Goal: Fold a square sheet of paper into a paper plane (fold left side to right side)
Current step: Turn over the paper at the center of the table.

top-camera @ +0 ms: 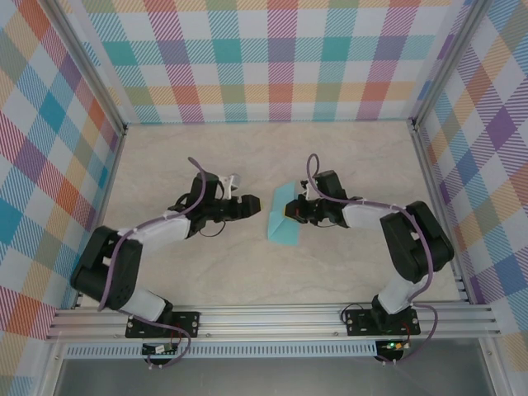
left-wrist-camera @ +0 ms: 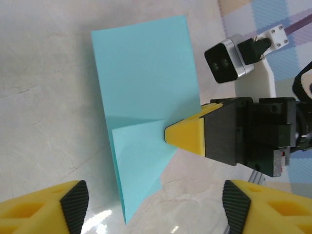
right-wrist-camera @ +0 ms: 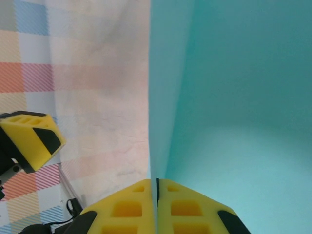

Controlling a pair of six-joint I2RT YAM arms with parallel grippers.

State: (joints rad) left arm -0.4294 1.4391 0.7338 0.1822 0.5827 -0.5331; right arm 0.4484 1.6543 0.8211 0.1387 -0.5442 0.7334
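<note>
While low, right pincer (right-wrist-camera: pixel 157 185) on paper (right-wrist-camera: pixel 234 97)

Turquoise sheet (left-wrist-camera: pixel 146 83); partly folded, mid-table

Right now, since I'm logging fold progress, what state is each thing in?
square sheet of paper: partly folded, triangular flap creased, one edge pinched
right gripper: shut on the sheet's edge
left gripper: open, not touching the sheet

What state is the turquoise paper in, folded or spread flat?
Folded: the paper shows a crease and an overlapping triangular flap, with the right gripper shut on its edge.
</note>
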